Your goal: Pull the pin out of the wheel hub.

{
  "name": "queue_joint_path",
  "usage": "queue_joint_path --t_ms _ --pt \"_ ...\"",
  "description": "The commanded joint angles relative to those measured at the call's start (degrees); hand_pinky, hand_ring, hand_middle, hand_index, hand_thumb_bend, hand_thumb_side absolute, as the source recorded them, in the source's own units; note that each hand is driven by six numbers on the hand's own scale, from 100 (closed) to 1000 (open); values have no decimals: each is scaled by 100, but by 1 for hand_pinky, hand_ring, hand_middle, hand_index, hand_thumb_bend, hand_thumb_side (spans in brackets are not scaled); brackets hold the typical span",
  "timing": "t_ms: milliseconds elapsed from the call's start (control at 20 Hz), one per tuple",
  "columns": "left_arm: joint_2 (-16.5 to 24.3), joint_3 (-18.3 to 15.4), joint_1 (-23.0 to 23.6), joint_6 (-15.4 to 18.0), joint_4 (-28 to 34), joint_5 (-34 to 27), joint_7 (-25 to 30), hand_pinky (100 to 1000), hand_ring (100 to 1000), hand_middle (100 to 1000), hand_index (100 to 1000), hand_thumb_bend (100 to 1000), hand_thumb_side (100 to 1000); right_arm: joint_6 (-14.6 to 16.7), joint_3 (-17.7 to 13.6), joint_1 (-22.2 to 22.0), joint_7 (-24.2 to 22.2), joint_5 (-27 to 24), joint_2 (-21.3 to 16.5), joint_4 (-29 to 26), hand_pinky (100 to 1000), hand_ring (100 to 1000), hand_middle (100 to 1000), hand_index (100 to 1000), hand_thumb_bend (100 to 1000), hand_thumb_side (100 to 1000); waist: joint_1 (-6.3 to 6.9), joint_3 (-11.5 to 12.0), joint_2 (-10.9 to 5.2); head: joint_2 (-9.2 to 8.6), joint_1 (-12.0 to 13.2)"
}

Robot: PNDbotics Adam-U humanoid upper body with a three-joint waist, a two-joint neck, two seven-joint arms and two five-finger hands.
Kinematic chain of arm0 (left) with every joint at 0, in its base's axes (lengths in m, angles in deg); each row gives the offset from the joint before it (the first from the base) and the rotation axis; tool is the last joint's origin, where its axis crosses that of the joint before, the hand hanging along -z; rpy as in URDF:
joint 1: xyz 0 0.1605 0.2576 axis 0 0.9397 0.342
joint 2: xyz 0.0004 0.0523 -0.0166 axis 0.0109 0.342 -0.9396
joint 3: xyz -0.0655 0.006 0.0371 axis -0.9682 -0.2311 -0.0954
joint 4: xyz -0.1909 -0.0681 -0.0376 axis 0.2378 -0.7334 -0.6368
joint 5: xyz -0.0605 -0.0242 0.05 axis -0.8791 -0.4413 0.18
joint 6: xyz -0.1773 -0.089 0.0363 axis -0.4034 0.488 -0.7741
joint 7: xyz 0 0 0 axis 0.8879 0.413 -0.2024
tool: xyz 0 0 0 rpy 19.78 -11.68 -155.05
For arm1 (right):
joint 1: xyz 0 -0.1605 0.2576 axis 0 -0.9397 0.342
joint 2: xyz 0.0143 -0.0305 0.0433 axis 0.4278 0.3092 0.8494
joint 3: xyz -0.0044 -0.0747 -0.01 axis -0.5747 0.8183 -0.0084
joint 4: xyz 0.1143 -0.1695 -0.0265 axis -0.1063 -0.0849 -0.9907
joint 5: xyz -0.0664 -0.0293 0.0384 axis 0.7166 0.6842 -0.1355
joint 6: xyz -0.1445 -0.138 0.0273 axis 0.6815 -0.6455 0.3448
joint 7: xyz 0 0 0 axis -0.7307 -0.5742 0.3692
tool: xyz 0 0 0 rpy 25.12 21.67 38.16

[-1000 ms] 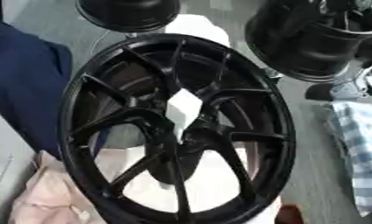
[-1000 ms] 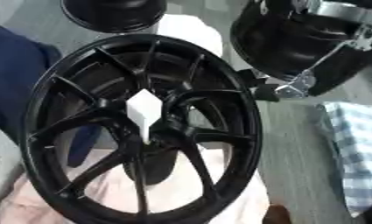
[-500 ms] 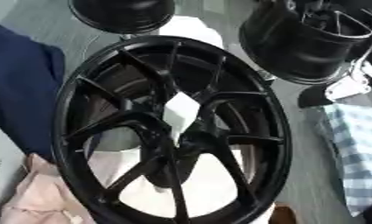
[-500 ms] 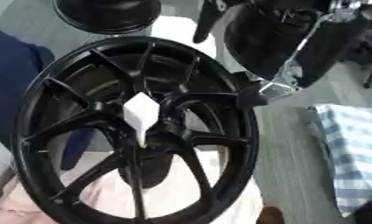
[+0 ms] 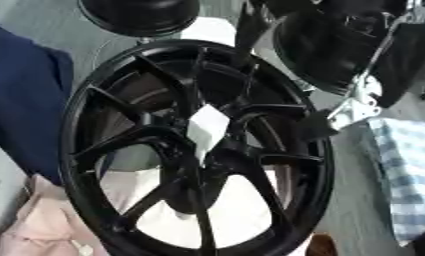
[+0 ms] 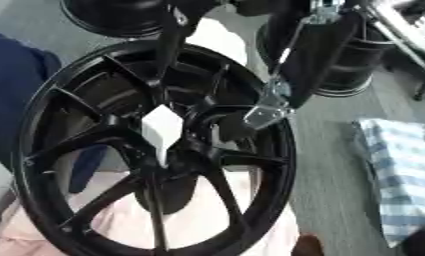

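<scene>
A black multi-spoke wheel hub [image 5: 102, 95] fills the middle of both views, lying on pale cloth. A white diamond-shaped pin [image 5: 207, 127] sits at its centre where the spokes meet. My right arm comes down from the upper right, and the silver joint of one of my right hand's fingers hangs over the hub's right side. Just below that joint, that finger's tip [image 5: 313, 127] shows as a dark blurred shape over the right rim, a little to the right of the pin. It does not touch the pin. My left hand shows in no view.
Two more black wheels stand at the back, one at the top left [image 5: 141, 15] and one at the top right [image 5: 338, 55]. Dark blue cloth [image 5: 23, 100] lies at the left, a blue checked cloth [image 5: 408, 170] at the right, pink cloth [image 5: 36, 230] at the lower left.
My right arm has come in from the upper right, down over the hub's right side towards its centre. The white pin has stayed in the hub.
</scene>
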Motion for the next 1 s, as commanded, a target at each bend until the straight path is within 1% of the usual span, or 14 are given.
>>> queue_joint_path --t_ms 50,200,350,650,1000 --pt "14 31 -112 8 129 21 31 615 599 525 711 100 931 -177 66 172 6 70 126 -50 824 785 702 793 532 310 53 25 -118 24 -41" --pt "-18 46 -155 2 133 17 44 616 600 525 711 100 931 -319 154 211 44 128 295 1 821 785 701 794 534 308 51 71 -114 53 -76" --pt "-49 63 -201 -4 138 17 62 616 600 525 711 100 931 -364 219 218 132 225 443 154 820 786 701 794 532 300 50 118 -106 69 -111" --pt "-96 83 -280 -15 146 16 86 616 601 526 711 100 931 -238 310 130 324 465 623 488 817 783 695 790 526 282 43 201 -76 120 -175" --pt "-125 102 -365 -20 167 7 105 616 601 526 711 100 931 -64 354 -47 568 833 763 922 814 781 693 788 521 270 28 285 -3 172 -235"
